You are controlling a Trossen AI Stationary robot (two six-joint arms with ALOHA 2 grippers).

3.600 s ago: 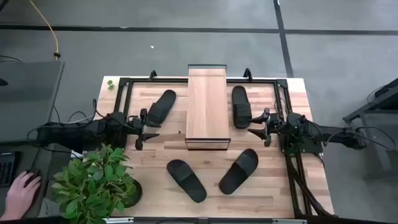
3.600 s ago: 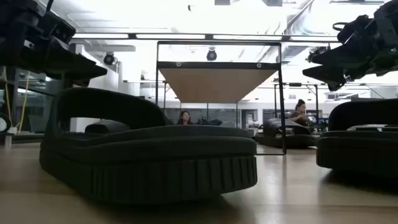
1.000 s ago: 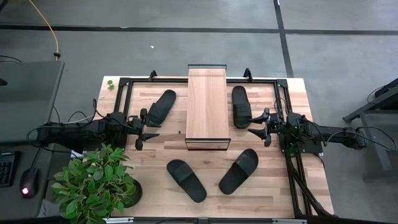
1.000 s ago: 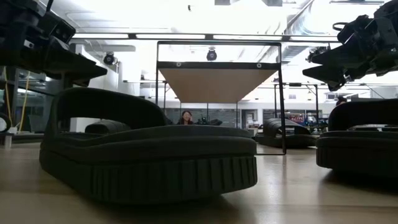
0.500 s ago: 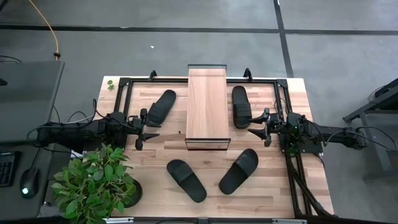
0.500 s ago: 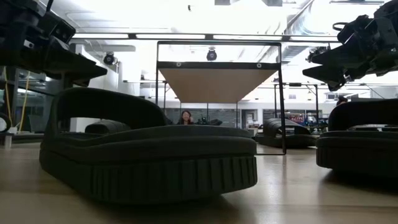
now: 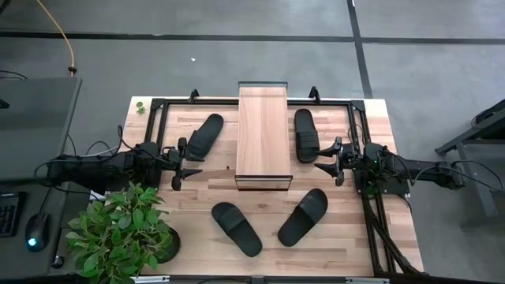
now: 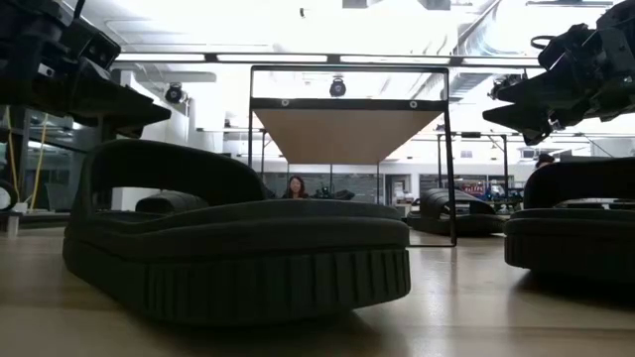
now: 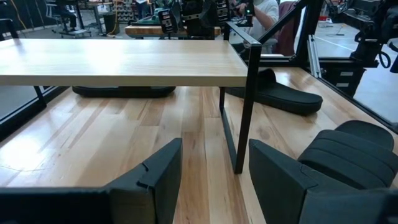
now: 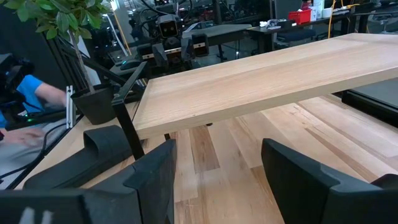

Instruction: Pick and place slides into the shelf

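the butcher-block table point(image 7: 197, 197) carries everything, and the shelf point(image 7: 263, 134) stands in the middle of it, its light plank top running from the far edge toward the near one on a thin dark frame. nothing lies on that plank. a leafy potted plant point(image 7: 122, 230) sits at the near corner on the left arm's side of the shelf, well apart from it.

all four slides are on the tabletop around the shelf. one slide point(image 7: 205, 136) lies just beside the shelf's left flank, another slide point(image 7: 306, 135) just beside its right flank. the other two lie nearer than the shelf's front end: one angled slide point(image 7: 236, 229) and its mate point(image 7: 303, 216), apart from each other.

the left gripper point(image 7: 180, 166) hangs off the shelf's left side near its front corner, fingers parted and empty; its wrist view looks between them at the shelf's front leg point(image 9: 244, 106). the right gripper point(image 7: 335, 161) hangs off the right side, fingers spread wide, clasping nothing. a computer mouse point(image 7: 32, 235) rests on a desk beyond the plant.
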